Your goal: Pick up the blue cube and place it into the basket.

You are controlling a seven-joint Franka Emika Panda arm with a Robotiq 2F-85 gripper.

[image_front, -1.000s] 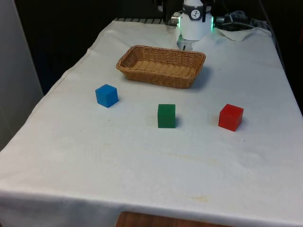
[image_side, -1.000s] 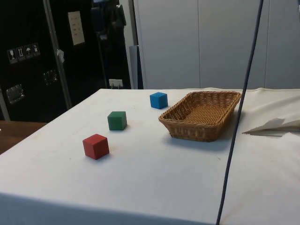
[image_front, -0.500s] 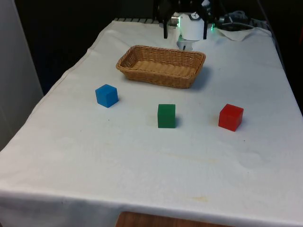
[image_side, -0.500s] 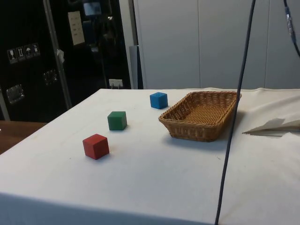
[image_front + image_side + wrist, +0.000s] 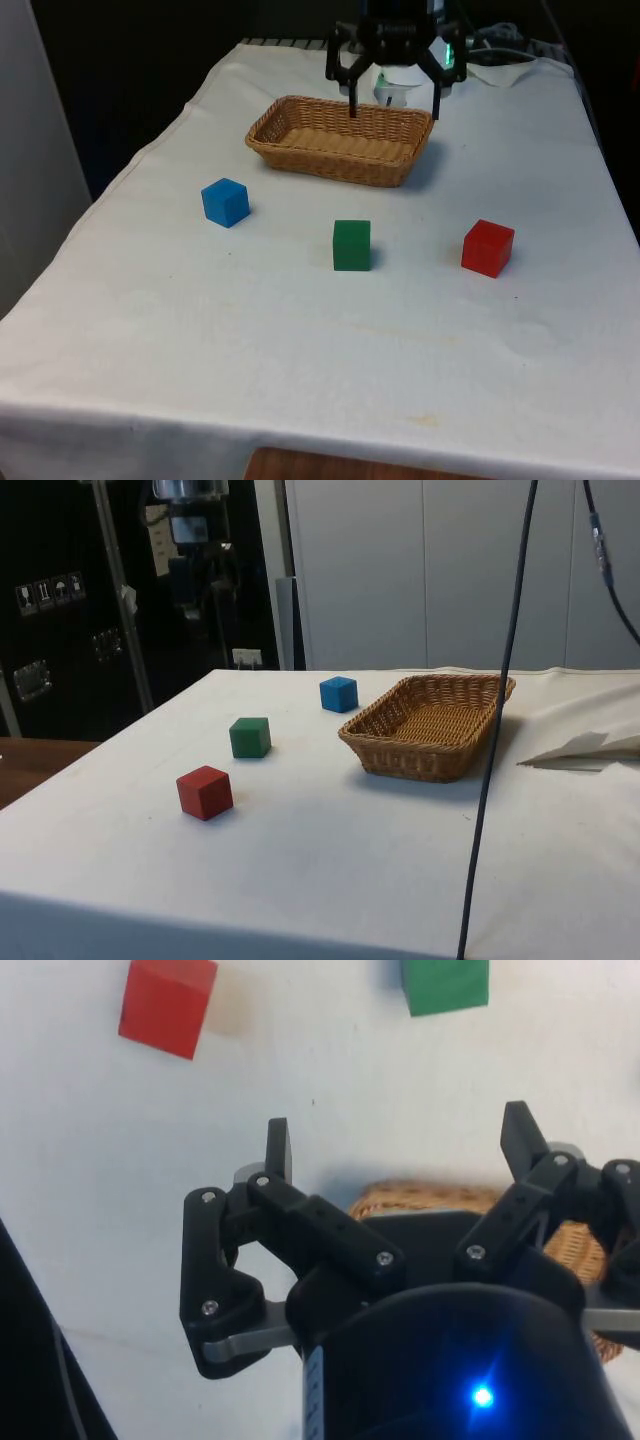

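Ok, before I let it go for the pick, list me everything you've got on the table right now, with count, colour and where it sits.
blue cube: one, blue, on the cloth at the front view's left, apart from the basket and nearer the camera than it.
green cube: one, green, mid-table, between the blue and red cubes.
red cube: one, red, at the front view's right, level with the green one.
basket: one, tan wicker, shallow, nothing inside, at the far end of the table.
cloth: one, white, covering the table.
gripper: one, black, fingers open, holding nothing, high above the cloth, on the cubes' side of the basket.
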